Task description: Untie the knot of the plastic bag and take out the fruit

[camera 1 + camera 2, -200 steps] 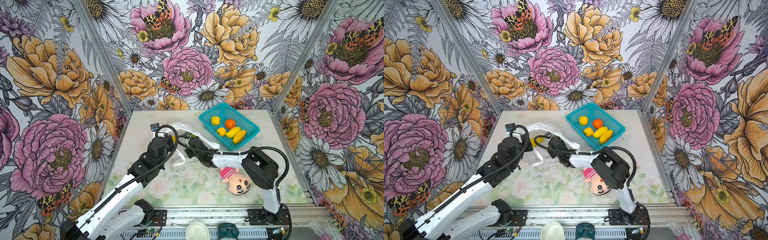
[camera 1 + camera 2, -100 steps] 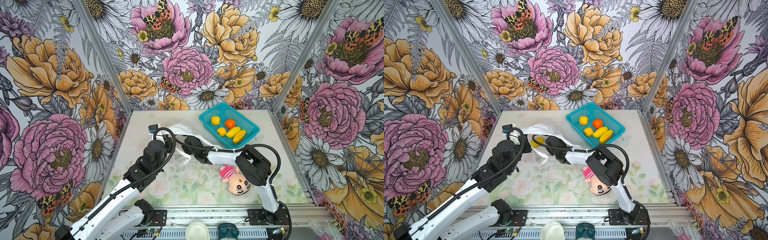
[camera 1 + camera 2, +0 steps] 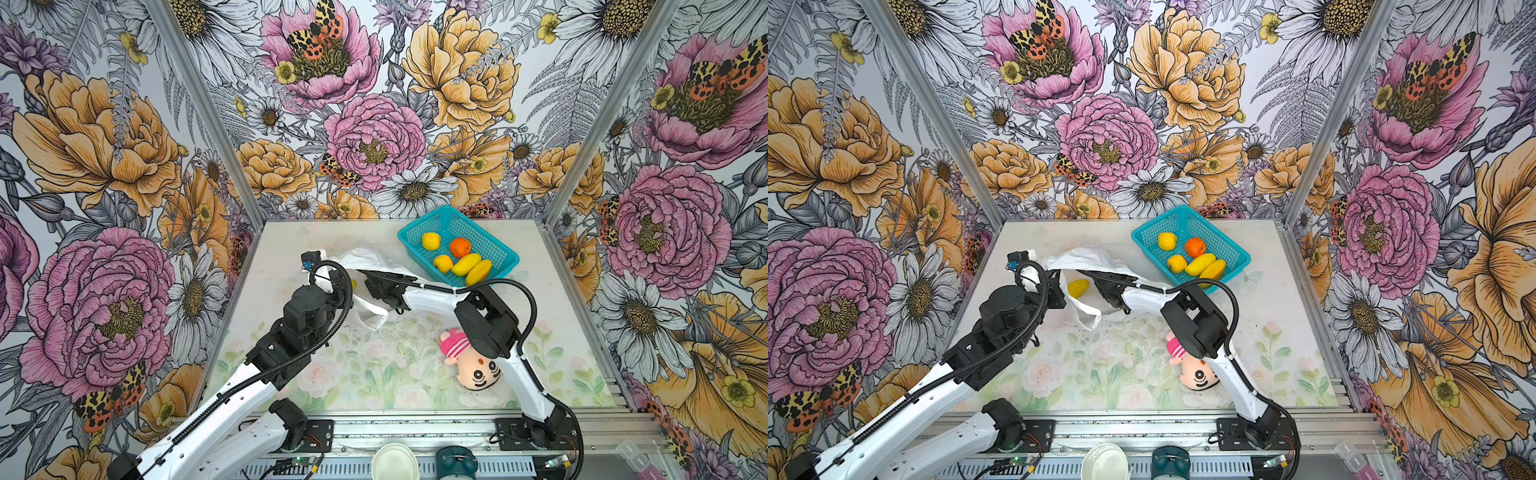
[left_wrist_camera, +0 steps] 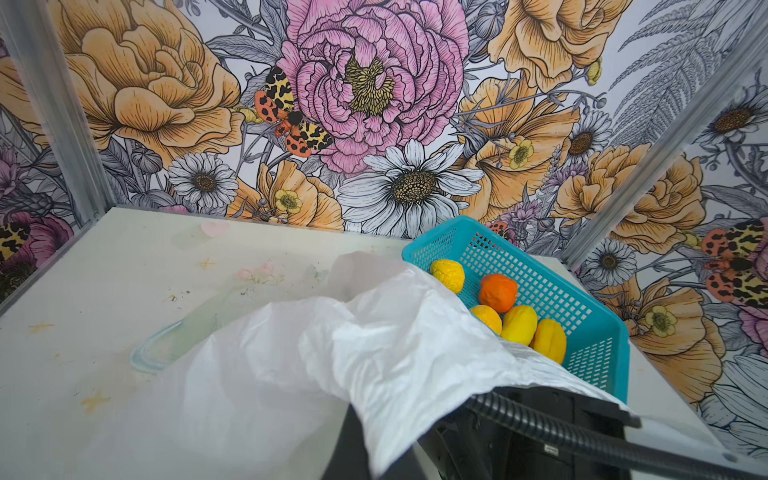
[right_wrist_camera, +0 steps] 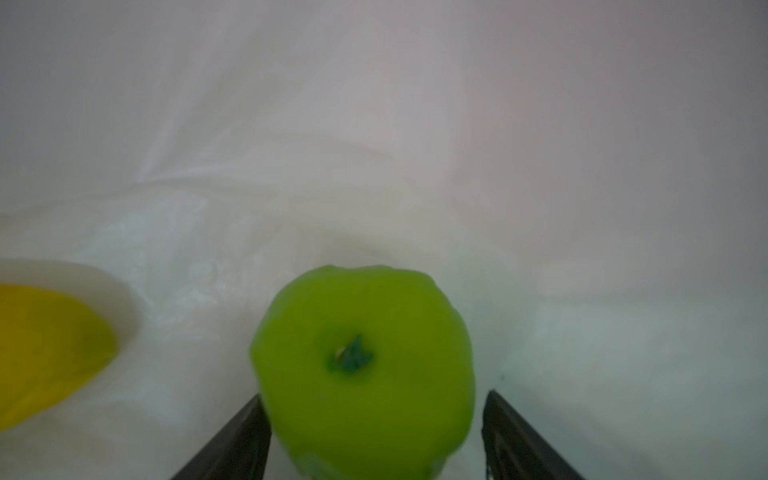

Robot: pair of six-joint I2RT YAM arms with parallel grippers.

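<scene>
Plastic bag [image 5: 374, 124] close around green fruit [image 5: 361, 365]

top view: white plastic bag [image 3: 1088, 259] open at mid-table [image 3: 1287, 299], an elongated yellow fruit [image 3: 1078, 287] in its mouth; left gripper [image 3: 1057, 289] at the bag's edge, right arm [image 3: 1144, 300] extended into it; teal basket [image 3: 1233, 249] just beside, holding one orange fruit [image 3: 1195, 247] and four yellow fruits [image 3: 1200, 264]; plush doll [image 3: 1198, 376] partly under the right arm
</scene>
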